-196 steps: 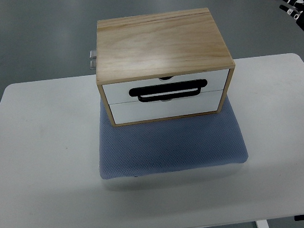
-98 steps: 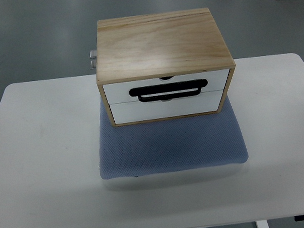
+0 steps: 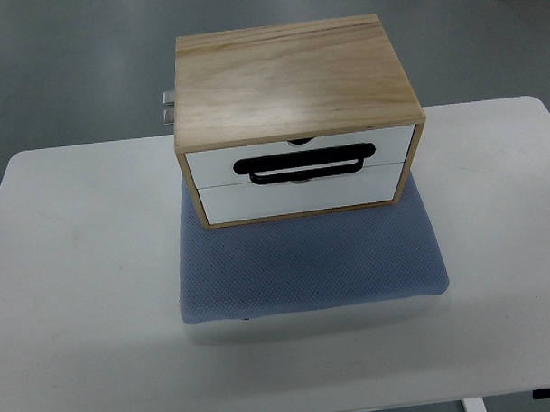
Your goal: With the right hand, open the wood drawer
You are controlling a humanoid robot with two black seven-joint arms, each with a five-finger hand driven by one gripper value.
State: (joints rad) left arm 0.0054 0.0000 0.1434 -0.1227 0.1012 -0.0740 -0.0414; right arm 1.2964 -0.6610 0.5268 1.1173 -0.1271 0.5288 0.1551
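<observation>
Top view: the white table (image 3: 78, 267) fills the lower part of the frame, its rounded far corners visible at left and right, and its surface is plain and matte with a few faint marks near the left side. A blue-grey textured mat (image 3: 313, 272) lies flat on the table at centre. The wood drawer unit (image 3: 293, 79) stands on the far part of the mat, its light wooden top facing up and its two white drawer fronts facing me. Both fronts sit flush with the wooden frame, so the drawers are closed. A black handle (image 3: 307, 162) runs across the seam between the upper and lower fronts. A small metal fitting (image 3: 168, 108) projects from the unit's left rear side. Beyond the table, the grey floor (image 3: 71, 68) is smooth, with a brown wooden object at the top right corner. Neither of my arms appears, so I cannot tell the state of my fingers.
</observation>
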